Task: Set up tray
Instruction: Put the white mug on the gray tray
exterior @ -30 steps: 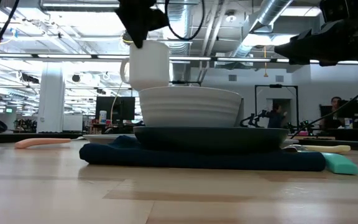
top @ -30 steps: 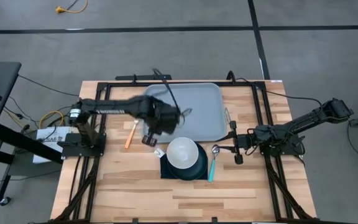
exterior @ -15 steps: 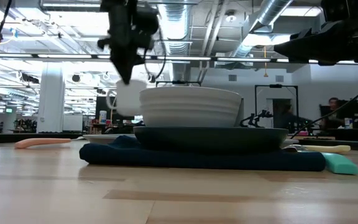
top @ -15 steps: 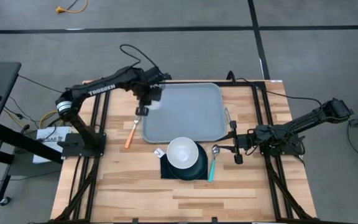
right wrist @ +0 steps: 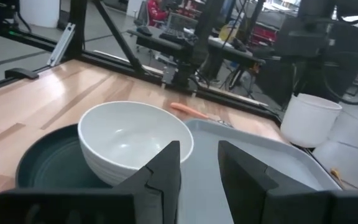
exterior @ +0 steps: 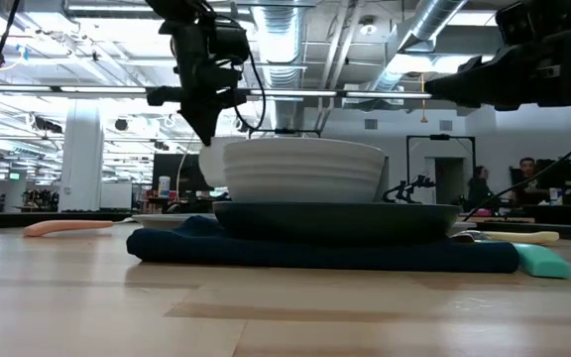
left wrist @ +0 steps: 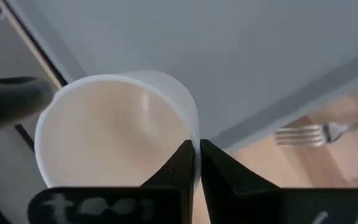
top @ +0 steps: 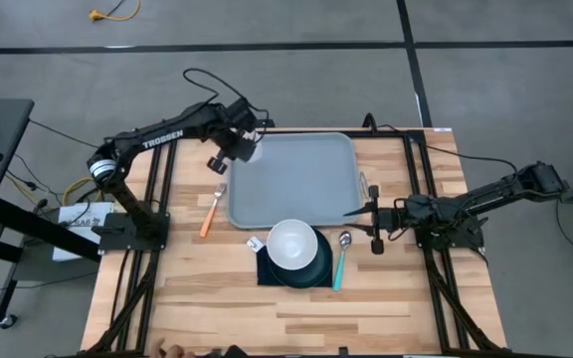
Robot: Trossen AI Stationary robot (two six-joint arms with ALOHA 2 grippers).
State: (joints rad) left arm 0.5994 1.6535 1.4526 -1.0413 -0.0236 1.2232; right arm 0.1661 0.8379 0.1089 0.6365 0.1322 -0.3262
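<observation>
My left gripper (top: 233,151) is shut on a white cup (left wrist: 114,134) low at the far left corner of the grey-blue tray (top: 296,179). In the low view, the cup (exterior: 212,164) shows behind the bowl, under my left gripper (exterior: 206,111). A white bowl (top: 293,245) sits on a dark plate (top: 318,267), which lies on a navy napkin (top: 267,270) just near of the tray. My right gripper (right wrist: 197,165) is open and hovers at the tray's right edge (top: 358,194), touching nothing. My left gripper pinches the cup's rim (left wrist: 196,146) and wall, with one finger (left wrist: 178,169) inside the cup and the other outside. The fingers come from above, pointing down. The cup stands upright, mouth up. I cannot tell whether its base touches the tray.
A fork with an orange handle (top: 208,214) lies on the wood left of the tray. A spoon with a teal handle (top: 340,261) lies right of the plate. Black frame rails run along the table's left and right sides. Bare wood stretches along the near edge.
My left gripper has carried the cup from beside the bowl toward the table's far edge, to the tray's far left corner, and lowered it there. My right gripper has shifted slightly toward the tray's right edge.
</observation>
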